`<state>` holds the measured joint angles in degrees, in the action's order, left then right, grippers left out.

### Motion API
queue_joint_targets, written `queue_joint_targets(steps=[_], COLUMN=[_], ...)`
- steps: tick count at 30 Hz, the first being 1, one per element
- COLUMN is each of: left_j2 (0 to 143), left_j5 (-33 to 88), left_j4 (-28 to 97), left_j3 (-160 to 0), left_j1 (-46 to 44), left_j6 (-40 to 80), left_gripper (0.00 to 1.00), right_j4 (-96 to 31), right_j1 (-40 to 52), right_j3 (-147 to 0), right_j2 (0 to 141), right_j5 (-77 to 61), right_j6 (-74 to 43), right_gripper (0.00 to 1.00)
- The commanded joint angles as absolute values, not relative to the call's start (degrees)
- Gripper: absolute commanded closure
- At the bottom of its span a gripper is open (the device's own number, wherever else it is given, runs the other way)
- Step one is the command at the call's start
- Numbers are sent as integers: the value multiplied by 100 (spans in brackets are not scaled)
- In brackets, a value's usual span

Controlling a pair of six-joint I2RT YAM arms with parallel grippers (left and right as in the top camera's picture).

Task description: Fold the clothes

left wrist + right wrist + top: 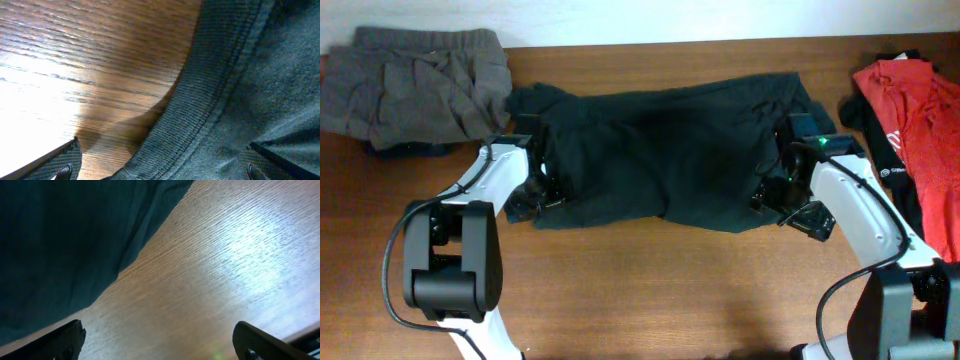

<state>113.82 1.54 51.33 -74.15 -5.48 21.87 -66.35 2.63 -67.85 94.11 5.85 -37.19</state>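
Black cotton, matte and creased: the T-shirt [660, 160] lies bunched into a wide, uneven band across the wooden table [670, 290], its near edge sagging lower in the middle and its ends rumpled. My left gripper [535, 195] sits at the shirt's left end, by the near corner, jaws spread wide and holding nothing. From the left wrist view, a ribbed, stitched hem runs diagonally between them, with one finger [60, 162] over bare wood and the other over the cloth. My right gripper [775, 195] sits at the shirt's right end, also spread wide and empty. The shirt's edge reaches only the far-left part of that gap, and wood fills the rest. Left of the shirt a grey elastic-waist garment [415, 90] lies crumpled. Right of the shirt lies a red T-shirt [920, 120].
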Motion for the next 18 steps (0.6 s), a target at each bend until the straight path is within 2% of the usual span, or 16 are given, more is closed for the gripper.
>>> queue_joint_targets(steps=[1,4,9,10,12,13,18], left_j2=[11480,11480,11480,11480,11480,11474,11284], left_j5=[760,864,926,926,923,928,871], left_j4=[5177,5177,5194,5192,5196,5231,5861], left_j3=[-7408,-7408,-7408,-7408,-7408,-7422,-7953], left_j1=[-523,-523,-523,-523,-523,-523,-519], left_j6=[1938,1938,1938,1938,1938,1940,1940], left_gripper=[5,22,46,54,77,99,99], right_j4=[-6351,-6012,-5717,-5673,-5559,-5448,-5367], right_j1=[-51,-460,-1009,-1059,-1100,-1090,-1096], right_j3=[-6523,-6351,-6298,-6298,-6298,-6298,-6298], right_j2=[9413,9413,9421,9424,9424,9426,9426], right_j5=[528,443,342,320,322,320,322], right_j6=[-4099,-4097,-4075,-4075,-4075,-4077,-4077], right_gripper=[1,1,1,1,1,1,1])
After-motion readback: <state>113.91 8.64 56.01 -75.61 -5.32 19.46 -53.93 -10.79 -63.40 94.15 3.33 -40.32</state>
